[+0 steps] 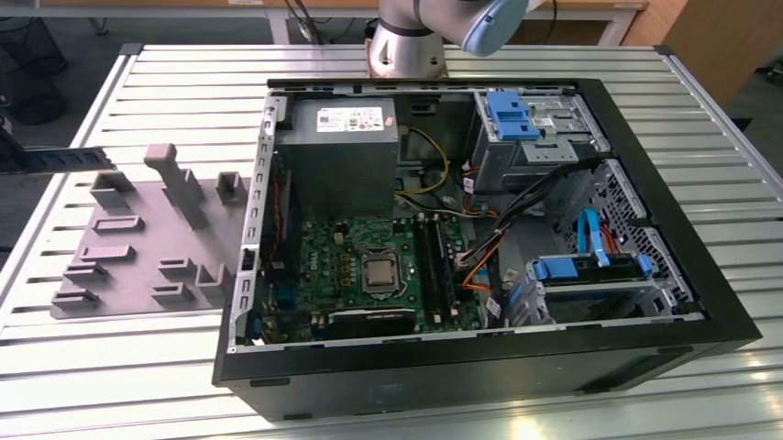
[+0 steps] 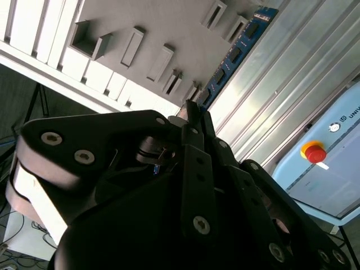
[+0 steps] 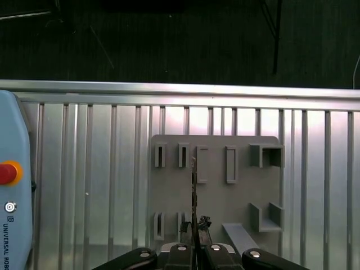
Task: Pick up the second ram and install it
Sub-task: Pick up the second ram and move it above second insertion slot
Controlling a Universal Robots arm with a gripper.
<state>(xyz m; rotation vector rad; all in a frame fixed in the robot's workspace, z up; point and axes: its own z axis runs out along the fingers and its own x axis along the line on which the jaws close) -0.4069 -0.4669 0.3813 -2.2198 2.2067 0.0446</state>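
Note:
In both wrist views my gripper (image 3: 195, 224) (image 2: 194, 114) is shut on the second ram. In the second wrist view the second ram (image 2: 233, 53) is a slim dark-blue board with dark chips, sticking out past the fingertips. The first wrist view shows the second ram (image 3: 194, 188) edge-on as a thin dark line. It hangs in the air well above the grey slotted holder (image 3: 216, 197) on the table. The open computer case (image 1: 685, 316) lies on its side in the exterior view, and the memory slots (image 1: 431, 261) run along the green motherboard (image 1: 325, 261).
The grey holder (image 1: 147, 234) lies on the ribbed metal table (image 1: 183, 73), at the exterior view's left of the case. A light-blue pendant with a red button (image 3: 8, 173) (image 2: 313, 152) rests on the table. Blue drive brackets (image 1: 512, 115) and cables (image 1: 490, 252) sit inside the case.

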